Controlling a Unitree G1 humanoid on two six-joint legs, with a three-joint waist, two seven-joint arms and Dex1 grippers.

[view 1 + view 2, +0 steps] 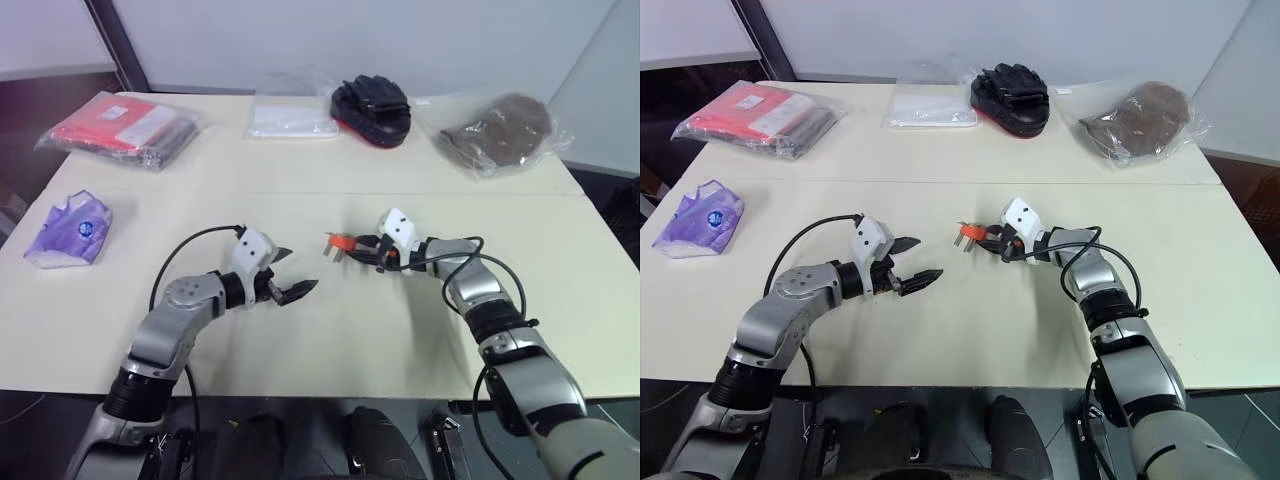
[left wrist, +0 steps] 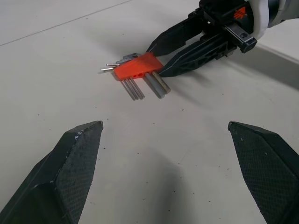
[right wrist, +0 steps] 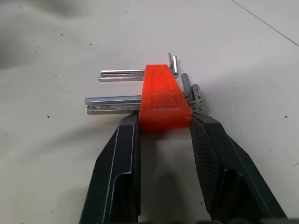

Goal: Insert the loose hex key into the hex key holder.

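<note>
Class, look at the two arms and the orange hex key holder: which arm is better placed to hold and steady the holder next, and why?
The right. The right gripper already has its fingers against both sides of the hex key holder, held above the table. The left gripper hangs open and apart from it, holding nothing.

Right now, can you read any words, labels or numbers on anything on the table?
None can be read.
Purple packet: a round blue mark, too small to read.
Red packet: white label, blurred.
Orange holder: no marking.
</note>
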